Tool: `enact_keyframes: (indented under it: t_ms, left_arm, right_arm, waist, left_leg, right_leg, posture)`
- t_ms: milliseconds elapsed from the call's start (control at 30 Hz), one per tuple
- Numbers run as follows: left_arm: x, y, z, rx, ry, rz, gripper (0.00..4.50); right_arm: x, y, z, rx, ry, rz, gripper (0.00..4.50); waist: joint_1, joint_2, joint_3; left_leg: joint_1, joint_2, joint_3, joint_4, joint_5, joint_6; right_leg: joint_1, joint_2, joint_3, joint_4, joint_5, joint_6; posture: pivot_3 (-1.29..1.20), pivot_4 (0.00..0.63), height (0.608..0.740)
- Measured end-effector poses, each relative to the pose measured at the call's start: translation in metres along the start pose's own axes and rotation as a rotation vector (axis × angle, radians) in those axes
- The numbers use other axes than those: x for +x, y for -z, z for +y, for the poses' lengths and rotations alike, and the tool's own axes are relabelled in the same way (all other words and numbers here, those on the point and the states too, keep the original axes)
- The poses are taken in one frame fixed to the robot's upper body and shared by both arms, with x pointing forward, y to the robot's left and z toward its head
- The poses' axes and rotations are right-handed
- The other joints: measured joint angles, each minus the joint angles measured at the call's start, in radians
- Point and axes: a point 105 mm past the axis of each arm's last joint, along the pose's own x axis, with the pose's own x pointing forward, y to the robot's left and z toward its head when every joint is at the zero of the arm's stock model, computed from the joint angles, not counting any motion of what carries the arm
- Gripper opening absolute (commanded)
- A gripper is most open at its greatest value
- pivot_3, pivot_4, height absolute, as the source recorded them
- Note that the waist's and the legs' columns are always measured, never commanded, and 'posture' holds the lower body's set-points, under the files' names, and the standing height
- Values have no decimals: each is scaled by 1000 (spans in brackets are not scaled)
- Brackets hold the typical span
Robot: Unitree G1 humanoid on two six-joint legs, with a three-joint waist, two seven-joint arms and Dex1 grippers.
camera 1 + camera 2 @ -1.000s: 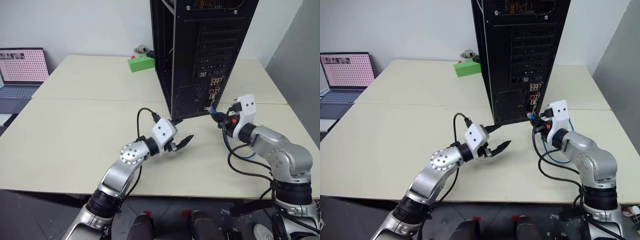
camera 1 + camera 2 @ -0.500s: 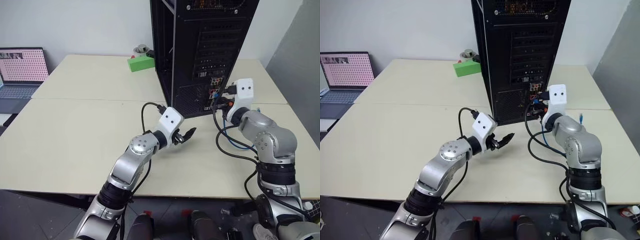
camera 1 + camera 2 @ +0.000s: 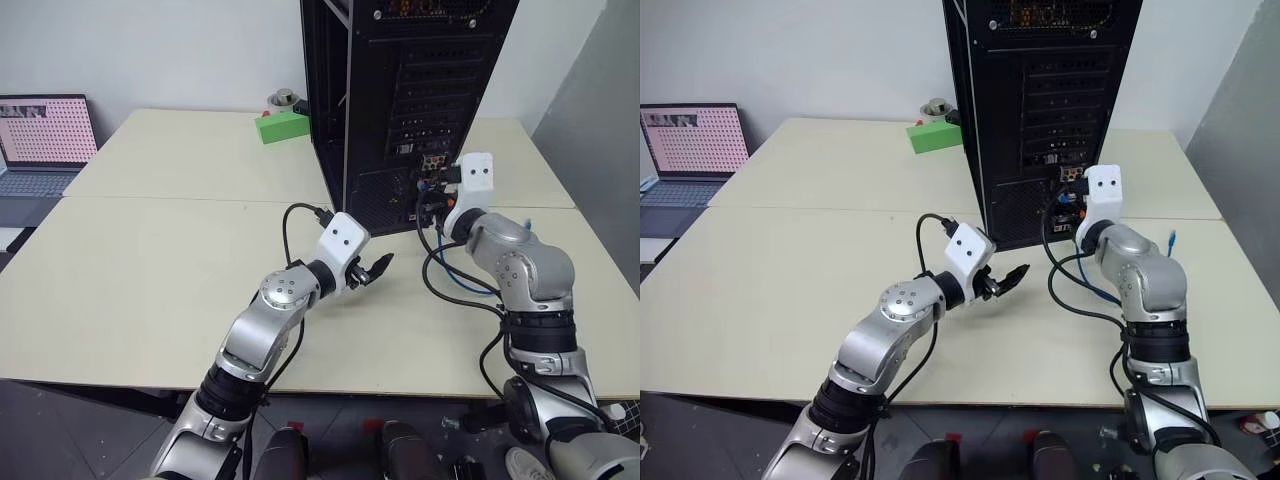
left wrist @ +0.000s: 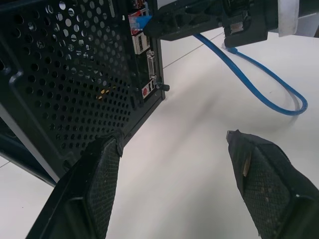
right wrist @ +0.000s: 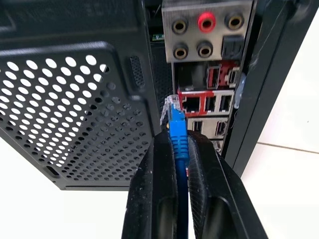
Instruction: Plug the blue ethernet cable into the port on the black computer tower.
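right gripper [image 5: 179, 149]: I've brought it up with the blue ethernet cable [image 5: 178, 134] to the black computer tower [image 3: 400, 100] connectors.
left gripper [image 3: 372, 268]: nudged closer to the tower.

Matt black perforated metal clads the black computer tower [image 3: 400, 110]; the blue ethernet cable [image 5: 178, 142] shows smooth glossy plastic, its plug translucent, over a smooth, matt cream worktop [image 3: 150, 260].

My right gripper [image 3: 1070, 212] up against rear of tower [image 3: 1040, 110], at connector cluster low on panel. Fingers hidden behind white wrist housing. Blue cable [image 3: 1092, 290] loops on table [image 3: 790, 260] beside my right arm. My left gripper [image 3: 1008, 278] hovers above table near tower's foot, jaws apart. Green box [image 3: 934, 137] behind tower. Laptop [image 3: 695, 145] far left.
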Motion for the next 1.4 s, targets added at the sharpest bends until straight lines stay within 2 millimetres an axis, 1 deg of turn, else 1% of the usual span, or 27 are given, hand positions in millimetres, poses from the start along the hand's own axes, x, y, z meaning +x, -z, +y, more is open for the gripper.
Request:
enact_keyframes:
  t_ms: [167,333,667,1100,1400]
  left_arm:
    - [0,0,0,-1,0,1,3504]
    - [0,0,0,-1,-1,1,3504]
    - [0,0,-1,2,-3,1,3504]
    - [0,2,0,7,-8,7,3504]
    - [0,2,0,8,-8,7,3504]
  right_arm:
    - [0,0,0,-6,-4,2,26]
    - [-4,-4,0,-22,-4,-11,26]
    - [-5,-4,-3,-36,14,-10,26]
    - [-1,1,-9,-49,43,-2,26]
    - [1,2,-6,-58,24,-4,26]
  waist:
    - [0,0,0]
    - [0,0,0]
    - [0,0,0]
    - [0,0,0]
    - [-6,0,0]
  left_leg:
    - [0,0,0,0,0,0]
    - [0,0,0,0,0,0]
    - [0,0,0,0,0,0]
    - [-1,0,0,-1,0,0]
    - [-1,0,0,-1,0,0]
  right_leg:
    - [0,0,0,0,0,0]
    - [0,0,0,0,0,0]
    - [0,0,0,-1,0,0]
    - [-1,0,0,-1,0,0]
    - [-1,0,0,-1,0,0]
  posture:
    - [0,150,740]
    - [0,150,740]
    - [0,150,740]
    - [0,150,740]
    - [0,150,740]
